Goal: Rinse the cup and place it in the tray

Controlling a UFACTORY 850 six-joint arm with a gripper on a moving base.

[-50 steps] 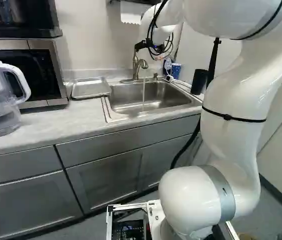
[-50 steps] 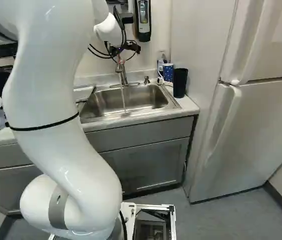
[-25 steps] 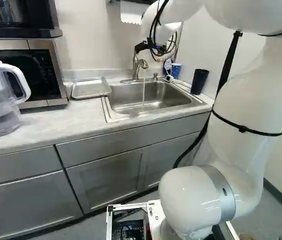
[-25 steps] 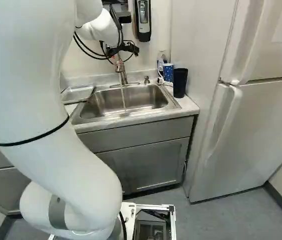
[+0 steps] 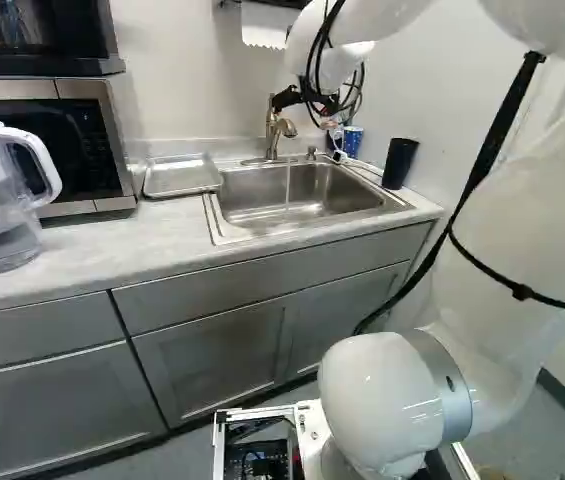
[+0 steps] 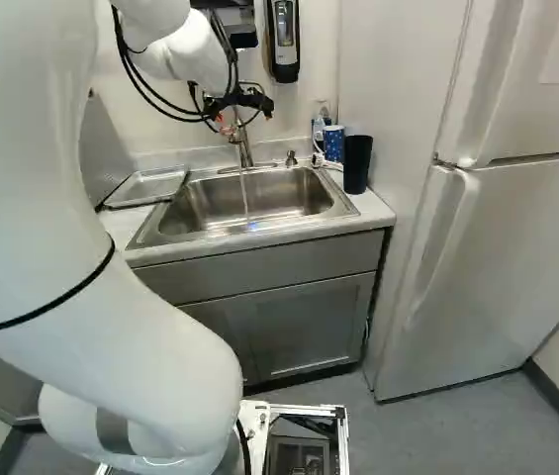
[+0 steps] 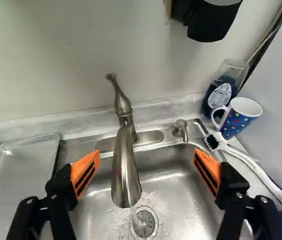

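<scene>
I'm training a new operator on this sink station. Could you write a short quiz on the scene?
1. True or false: water is running from the faucet into the sink.

2. Where is the polka-dot cup?
A) In the tray
B) Beside the bottle of blue liquid
C) Down in the sink

3. Fill in one word: the gripper stands with its two fingers ____.

Key: 1 true; 2 B; 3 open.

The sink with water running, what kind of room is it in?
Probably a kitchen: there's the sink with its running faucet, a microwave and a big white fridge.
</scene>
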